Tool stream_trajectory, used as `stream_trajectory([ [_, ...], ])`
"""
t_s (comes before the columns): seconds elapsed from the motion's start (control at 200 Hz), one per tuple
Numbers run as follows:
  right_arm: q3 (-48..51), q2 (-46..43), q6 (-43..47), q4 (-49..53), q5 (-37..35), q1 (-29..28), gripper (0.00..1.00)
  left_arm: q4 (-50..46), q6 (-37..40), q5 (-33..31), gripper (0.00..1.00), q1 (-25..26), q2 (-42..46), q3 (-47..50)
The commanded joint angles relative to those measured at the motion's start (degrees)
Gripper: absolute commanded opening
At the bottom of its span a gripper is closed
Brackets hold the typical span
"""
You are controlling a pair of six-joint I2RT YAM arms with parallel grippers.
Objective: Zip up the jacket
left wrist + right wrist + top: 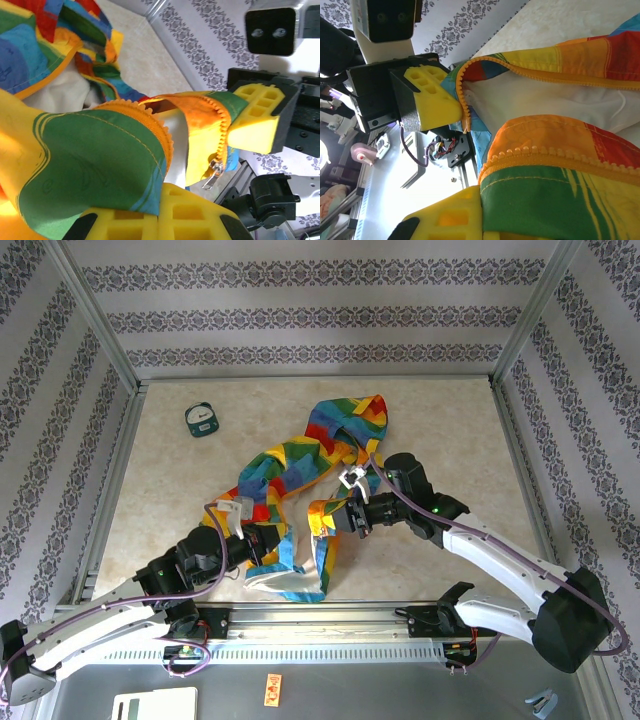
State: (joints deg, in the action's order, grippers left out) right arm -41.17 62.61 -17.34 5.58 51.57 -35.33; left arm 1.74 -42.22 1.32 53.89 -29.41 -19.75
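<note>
The rainbow patchwork jacket (300, 465) lies crumpled mid-table, its front unzipped and the whitish lining (545, 102) showing. My left gripper (268, 542) is shut on the jacket's lower left front, a green panel (90, 170) edged with orange zipper teeth, between its yellow fingers (200, 215). My right gripper (345, 515) is shut on the other lower front edge (560, 195). That edge carries the silver zipper slider and pull (215, 170), which hangs free just below the right gripper's yellow finger (255, 120). A small gap separates the two held edges.
A small round teal gadget (203, 420) lies at the back left of the table. A metal rail (330, 615) runs along the near edge, just in front of the jacket's hem. Patterned walls (300, 315) enclose the table on three sides.
</note>
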Motion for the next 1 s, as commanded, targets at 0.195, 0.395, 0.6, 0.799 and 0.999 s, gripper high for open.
stream_trajectory([
  [0.195, -3.2, 0.7, 1.1, -3.5, 3.4, 0.2, 0.00, 18.4, 6.7, 3.9, 0.00, -0.8, -1.4, 2.2],
  [0.395, -3.6, 1.4, -0.1, -7.0, 5.0, -0.3, 0.00, 26.1, 8.7, 10.3, 0.00, -0.9, -6.6, 1.9],
  [0.6, -3.0, 1.6, -2.5, -12.5, 7.4, -0.5, 0.00, 28.8, 8.4, 13.3, 0.00, -1.1, -8.2, 2.1],
  [0.799, -2.2, 1.7, -2.5, -14.8, 8.8, -0.7, 0.00, 29.8, 6.5, 13.1, 0.00, -2.2, -7.3, 3.1],
  [0.999, -1.9, 2.3, -3.3, -17.0, 9.8, -1.2, 0.00, 30.6, 5.3, 14.7, 0.00, -3.8, -7.2, 3.7],
])
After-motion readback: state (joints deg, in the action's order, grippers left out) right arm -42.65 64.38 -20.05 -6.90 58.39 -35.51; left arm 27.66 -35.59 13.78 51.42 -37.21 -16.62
